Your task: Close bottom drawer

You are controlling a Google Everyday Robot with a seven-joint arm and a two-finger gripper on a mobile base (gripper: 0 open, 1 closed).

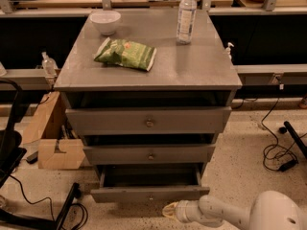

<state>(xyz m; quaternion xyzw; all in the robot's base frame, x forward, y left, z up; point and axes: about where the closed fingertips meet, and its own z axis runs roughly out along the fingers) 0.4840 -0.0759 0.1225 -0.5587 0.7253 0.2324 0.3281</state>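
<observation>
Bottom drawer [149,194] pulled well out at the foot of the cabinet, grey tray exposed behind the narrow front, small knob [150,196] at mid-panel. Gripper [171,210] low over the floor, just in front of that front panel and slightly right of the knob, near it but seemingly not touching, on a pale arm [216,212] coming in from the lower right. Jaws together. Long axis of the drawer front running left to right, square to the approach. Drawer beside the jaws, toward the cabinet, so probably a plain push inward, best close to the knob to avoid skewing the tray. Only one arm, so no choice of side. Counted: three drawers, with middle drawer [149,155] and top drawer [149,122] above, seemingly ajar; on the counter [192,66], one bowl [105,21], one water bottle [186,16], one green snack bag [125,54].
</observation>
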